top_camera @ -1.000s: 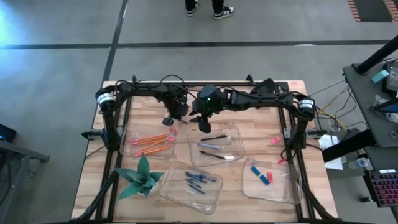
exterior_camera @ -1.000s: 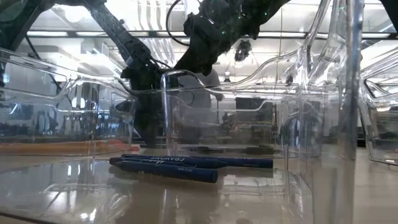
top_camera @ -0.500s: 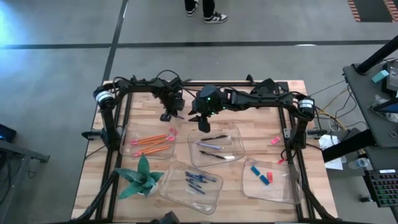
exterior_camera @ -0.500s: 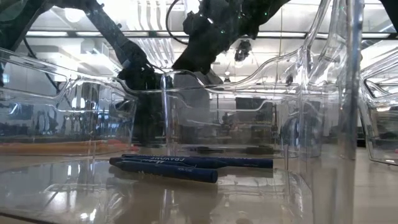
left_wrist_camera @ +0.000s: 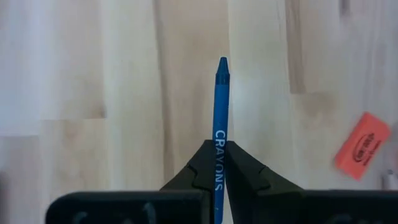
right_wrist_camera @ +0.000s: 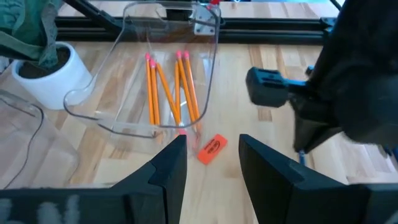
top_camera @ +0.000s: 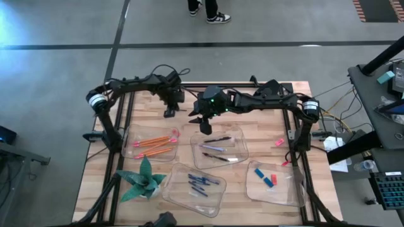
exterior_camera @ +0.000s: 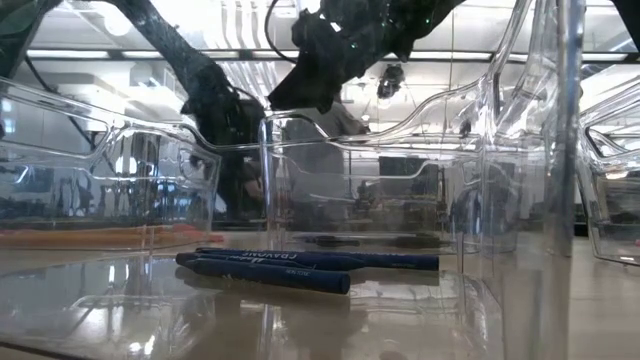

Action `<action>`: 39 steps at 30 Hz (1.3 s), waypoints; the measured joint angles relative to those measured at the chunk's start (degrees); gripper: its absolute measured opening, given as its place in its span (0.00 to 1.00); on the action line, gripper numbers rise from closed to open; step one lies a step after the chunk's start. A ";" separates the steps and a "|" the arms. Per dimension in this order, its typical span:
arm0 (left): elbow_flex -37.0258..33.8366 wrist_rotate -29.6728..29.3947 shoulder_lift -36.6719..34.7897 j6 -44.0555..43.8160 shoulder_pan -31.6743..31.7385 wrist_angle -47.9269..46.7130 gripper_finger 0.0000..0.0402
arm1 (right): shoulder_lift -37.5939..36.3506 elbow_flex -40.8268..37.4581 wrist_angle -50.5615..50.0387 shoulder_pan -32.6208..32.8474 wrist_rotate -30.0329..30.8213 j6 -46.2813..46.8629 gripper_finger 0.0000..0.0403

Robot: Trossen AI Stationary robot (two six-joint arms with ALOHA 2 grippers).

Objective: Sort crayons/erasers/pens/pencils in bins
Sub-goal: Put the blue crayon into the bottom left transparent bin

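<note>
Pale planked wood [left_wrist_camera: 124, 93], waxy blue crayon [left_wrist_camera: 219, 124] clamped

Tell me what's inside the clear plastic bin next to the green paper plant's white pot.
The clear plastic bin holds several orange pencils with pink eraser tips, lying loosely crossed. Nothing else shows inside; glare hides little.

Both arms are built of dark, matte black links, each ending near its base in a cylindrical joint with a white end cap, and black cables loop loosely along the upper links. The right arm carries a small green indicator light on its wrist housing. The left gripper [left_wrist_camera: 219, 163] has two black, wedge-shaped fingers tapering to narrow tips; the right gripper [right_wrist_camera: 211, 163] has two broader black fingers with flat inner faces.
</note>
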 joint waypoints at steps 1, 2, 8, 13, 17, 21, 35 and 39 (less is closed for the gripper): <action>0.00 0.04 -0.98 -0.94 0.03 0.05 0.00 | 0.00 0.00 0.14 0.01 -0.03 0.12 0.34; 0.00 0.08 -2.06 -1.88 0.04 0.14 0.00 | 0.00 0.00 0.40 0.01 -0.03 0.59 0.34; -1.92 0.27 -8.49 -7.13 0.77 0.10 0.00 | 0.00 0.00 0.84 0.09 -0.02 6.37 0.34; -6.08 0.30 -15.61 -10.78 1.20 0.66 0.00 | -0.85 0.00 -0.01 -1.16 0.01 4.27 0.34; -9.78 0.42 -21.78 -16.74 0.81 6.51 0.00 | -3.69 0.64 -2.16 -3.95 0.73 3.26 0.34; -13.06 0.51 -27.42 -21.91 -1.04 13.79 0.00 | -6.58 0.97 -7.32 -7.11 5.86 -0.14 0.34; -14.86 1.20 -31.32 -28.62 -28.65 25.72 0.00 | -9.11 0.83 -16.12 -17.72 15.02 0.08 0.34; -14.87 -0.86 -30.57 -35.12 -37.20 26.21 0.00 | -9.11 0.72 -17.64 -19.39 15.53 0.12 0.34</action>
